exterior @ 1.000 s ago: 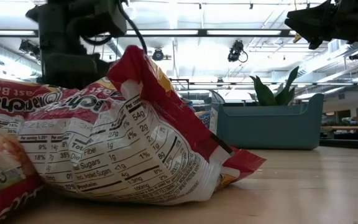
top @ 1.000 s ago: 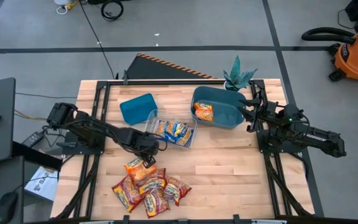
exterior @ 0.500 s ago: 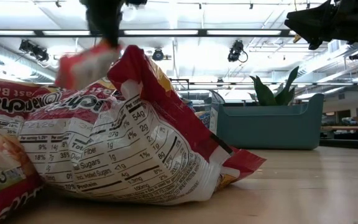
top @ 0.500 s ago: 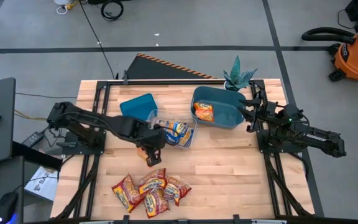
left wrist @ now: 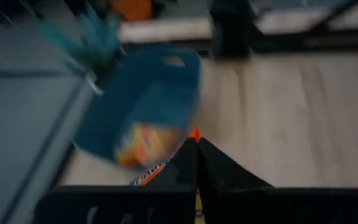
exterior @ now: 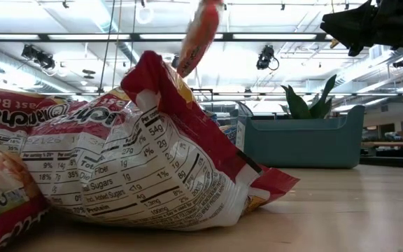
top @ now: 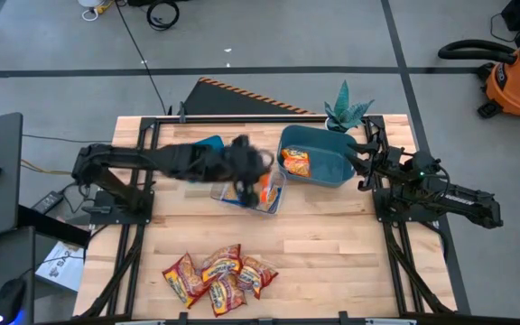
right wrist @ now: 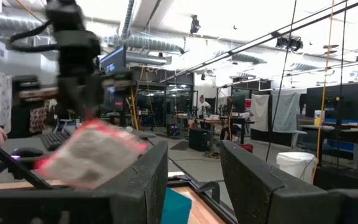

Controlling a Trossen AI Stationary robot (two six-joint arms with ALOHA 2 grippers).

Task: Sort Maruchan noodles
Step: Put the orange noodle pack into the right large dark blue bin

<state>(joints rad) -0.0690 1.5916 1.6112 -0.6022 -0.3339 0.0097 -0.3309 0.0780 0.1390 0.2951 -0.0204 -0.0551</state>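
Observation:
My left gripper [top: 251, 178] hovers over the clear tray [top: 230, 199], shut on an orange noodle packet [top: 263, 187]. In the low view that packet [exterior: 200, 33] hangs high in the air. Several red-and-yellow packets [top: 217, 275] lie flat in a pile near the table's near edge. Blue-and-yellow packets [top: 242, 200] lie in the clear tray. Another orange packet [top: 296, 162] lies in the large teal bin [top: 332, 167]. My right gripper [right wrist: 194, 180] is open and waits beside the bin's right wall [top: 362, 155]. My left gripper pinches the orange packet between its two shut fingers [left wrist: 213, 163]; an orange edge [left wrist: 194, 132] sticks out past the fingertips. The packet is lifted clear of the table and hangs below the fingers, its lower end [exterior: 191, 63] free in the air.
A small teal bin [top: 199, 155] stands left of the tray, partly under my left arm. A potted plant [top: 344, 110] stands at the far edge behind the large bin. Bare wood [top: 332, 244] lies between the pile and the bins.
My left gripper has taken an orange packet from the pile near the near edge, lifted it clear, and carried it up and toward the far right, to above the clear tray beside the large teal bin. The remaining pile stayed in place.

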